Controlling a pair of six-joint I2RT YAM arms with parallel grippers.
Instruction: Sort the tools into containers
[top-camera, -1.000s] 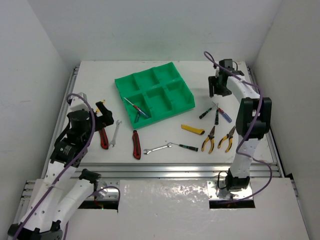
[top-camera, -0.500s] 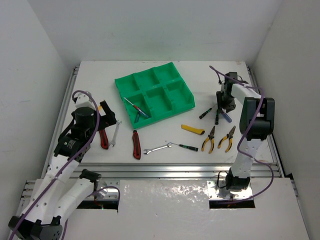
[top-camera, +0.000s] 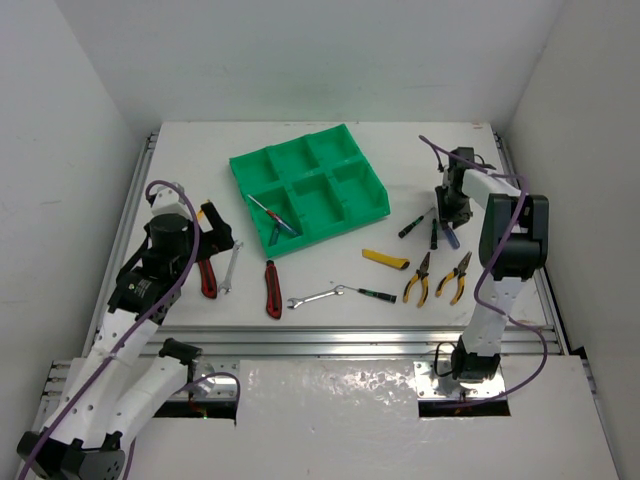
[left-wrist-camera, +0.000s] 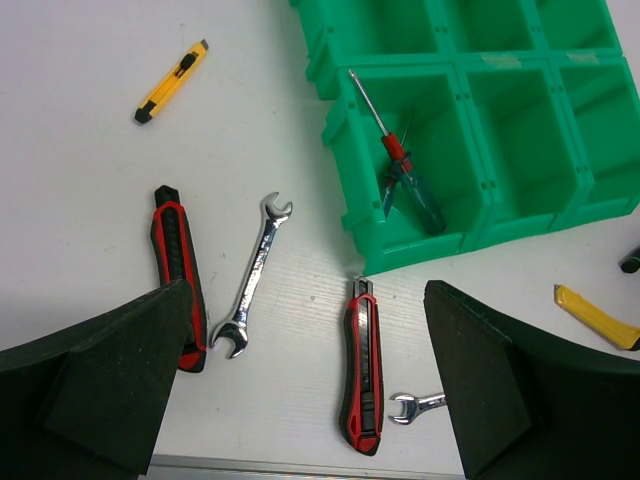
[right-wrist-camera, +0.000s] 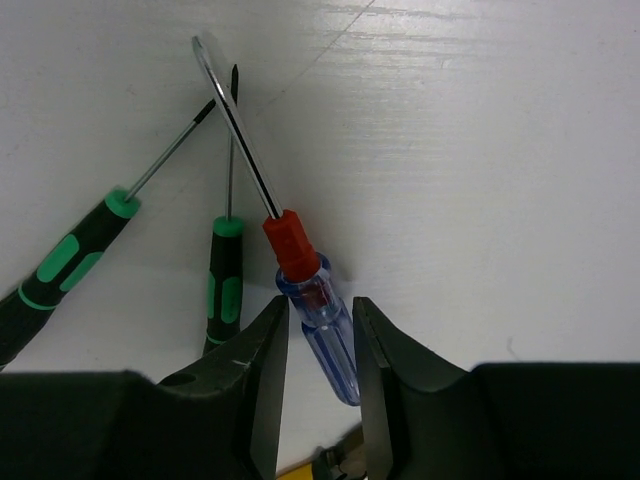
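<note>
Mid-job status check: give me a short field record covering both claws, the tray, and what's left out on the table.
left claw: open, empty, above two red-handled knives and a wrench
right claw: jaws either side of the blue-handled screwdriver handle; grip unclear
green tray: two screwdrivers in its near-left compartment
also unsorted: two pliers, three green-handled screwdrivers

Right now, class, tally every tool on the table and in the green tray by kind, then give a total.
Screwdrivers: 6
Knives: 4
Wrenches: 2
Pliers: 2
Total: 14
</note>
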